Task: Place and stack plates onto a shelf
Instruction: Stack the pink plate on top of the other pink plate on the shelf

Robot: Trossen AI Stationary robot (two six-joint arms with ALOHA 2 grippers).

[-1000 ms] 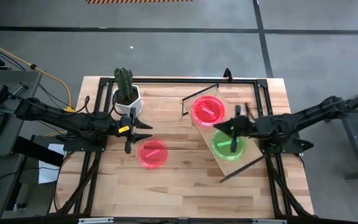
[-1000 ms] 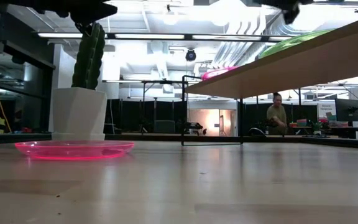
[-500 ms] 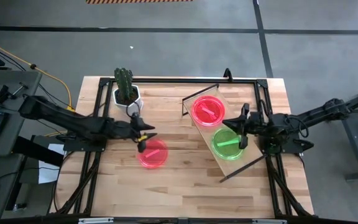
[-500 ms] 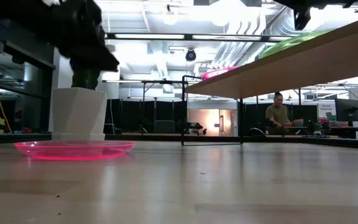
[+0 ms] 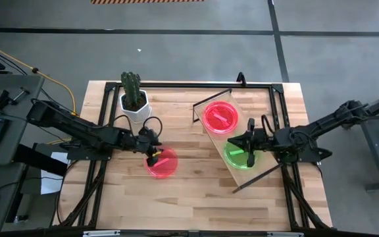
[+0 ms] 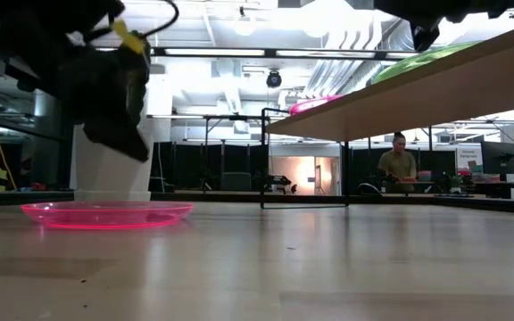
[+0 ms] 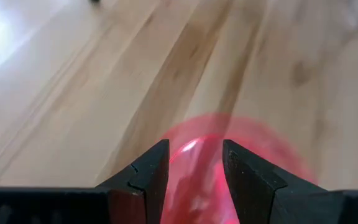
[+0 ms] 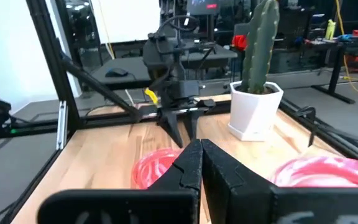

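Observation:
A pink plate (image 5: 163,162) lies flat on the tabletop, also visible as the pink plate (image 6: 105,213). My left gripper (image 5: 154,157) hangs over its left edge, open, its fingers tipped down with the plate (image 7: 194,140) showing between them, a clear gap above the plate in the low view. The shelf (image 5: 252,172) stands slanted on the table's right half with a pink plate (image 5: 220,117) and a green plate (image 5: 241,156) resting on its board. My right gripper (image 5: 232,141) is shut, hovering above the green plate and pointing toward the table's left.
A cactus in a white hexagonal pot (image 5: 134,100) stands at the far left of the table, just beyond the left arm. A black frame (image 5: 176,85) runs around the table's edges. Bare wood lies along the near side (image 5: 196,197). A person (image 6: 398,165) sits in the room behind.
My left gripper has tipped its fingers down and sunk low over the lone pink plate's left edge. The plates and shelf have stayed where they were.

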